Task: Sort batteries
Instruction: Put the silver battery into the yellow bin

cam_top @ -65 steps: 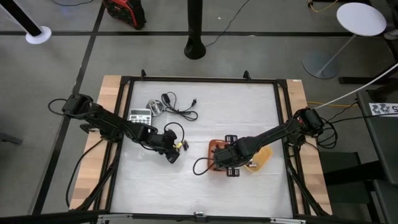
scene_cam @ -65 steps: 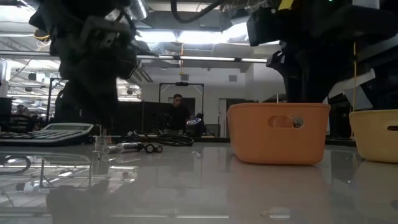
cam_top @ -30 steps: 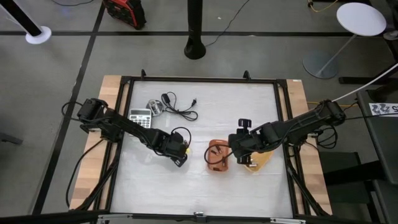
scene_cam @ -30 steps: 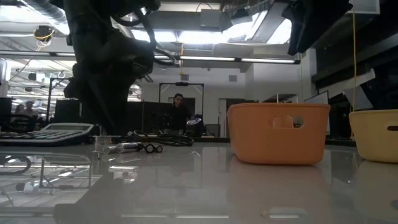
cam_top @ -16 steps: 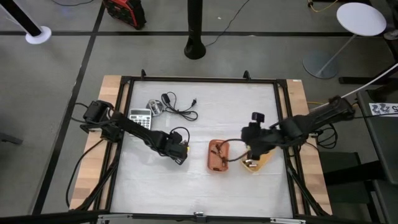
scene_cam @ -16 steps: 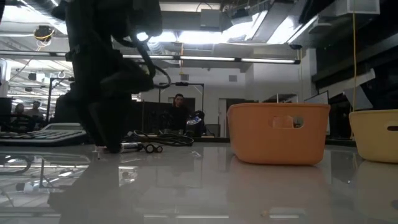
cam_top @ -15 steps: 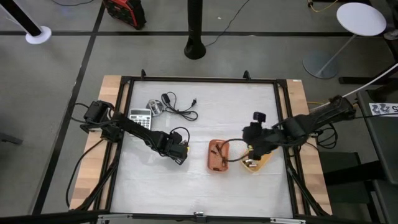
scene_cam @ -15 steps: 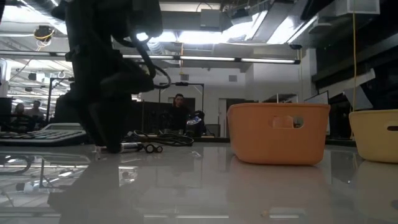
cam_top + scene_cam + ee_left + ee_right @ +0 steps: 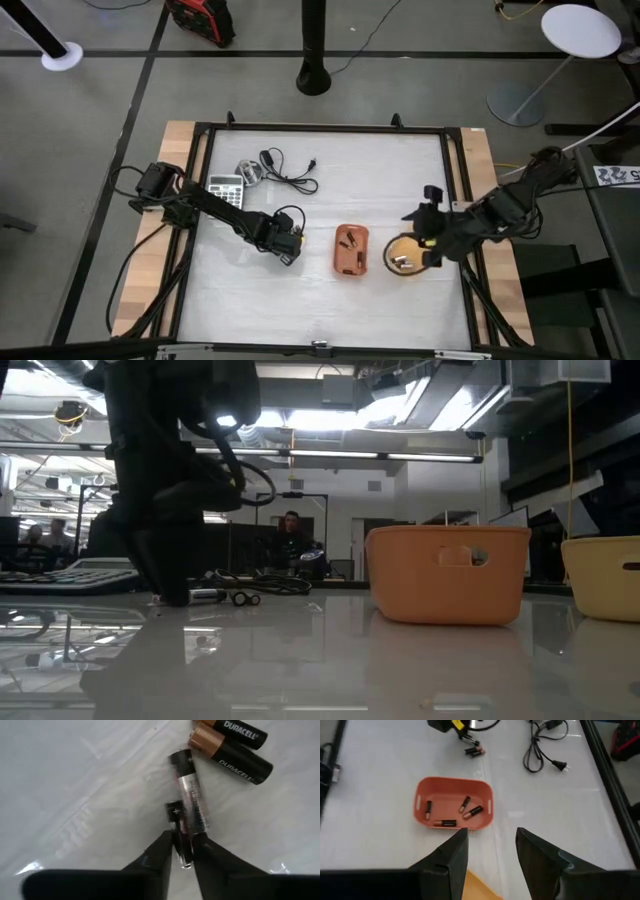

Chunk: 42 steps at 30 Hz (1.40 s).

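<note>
Left gripper (image 9: 183, 851): down on the table (image 9: 320, 300) at centre-left, fingers nearly closed around the near end of a slim battery (image 9: 192, 800).
Handling: light, hard, slick, likely to roll; grip mid-barrel.
Copper-ended pair (image 9: 231, 750): upper right, lying free.
Orange tray (image 9: 454, 803): four batteries inside.
Right gripper (image 9: 490, 851): parted, empty, right edge.

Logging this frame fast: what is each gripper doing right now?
Left gripper: shut on a slim silvery battery lying on the table.
Right gripper: open, empty, above the yellow tray.
</note>
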Each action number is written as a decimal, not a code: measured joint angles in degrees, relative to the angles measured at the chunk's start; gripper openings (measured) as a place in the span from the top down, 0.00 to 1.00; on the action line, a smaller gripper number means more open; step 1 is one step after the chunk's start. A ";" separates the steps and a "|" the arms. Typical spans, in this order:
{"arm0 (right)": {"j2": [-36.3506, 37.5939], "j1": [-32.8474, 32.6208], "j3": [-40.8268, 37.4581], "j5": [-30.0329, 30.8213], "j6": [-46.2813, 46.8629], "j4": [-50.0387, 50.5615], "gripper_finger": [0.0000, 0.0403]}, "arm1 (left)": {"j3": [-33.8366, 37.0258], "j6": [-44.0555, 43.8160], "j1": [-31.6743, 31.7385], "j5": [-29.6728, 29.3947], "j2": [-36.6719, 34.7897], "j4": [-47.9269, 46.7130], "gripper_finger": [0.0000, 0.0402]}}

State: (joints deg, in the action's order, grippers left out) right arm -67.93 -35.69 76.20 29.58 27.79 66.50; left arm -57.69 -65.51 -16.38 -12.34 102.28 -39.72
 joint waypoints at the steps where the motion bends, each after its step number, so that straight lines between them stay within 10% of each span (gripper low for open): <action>1: 0.33 -0.59 0.00 0.15 0.55 0.02 0.60 | 0.00 0.14 0.02 0.00 0.00 -0.11 0.87; 25: 7.64 -7.18 0.00 11.75 9.84 9.62 0.60 | -12.42 13.50 0.31 4.82 0.33 0.66 0.95; 42: 8.21 -7.08 -12.08 17.25 17.48 11.57 0.60 | -13.72 23.62 3.75 1.14 9.58 62.15 0.96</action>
State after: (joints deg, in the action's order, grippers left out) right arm -59.72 -42.76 64.13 46.84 45.27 78.07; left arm -71.41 -41.89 -12.63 -11.20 111.86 22.43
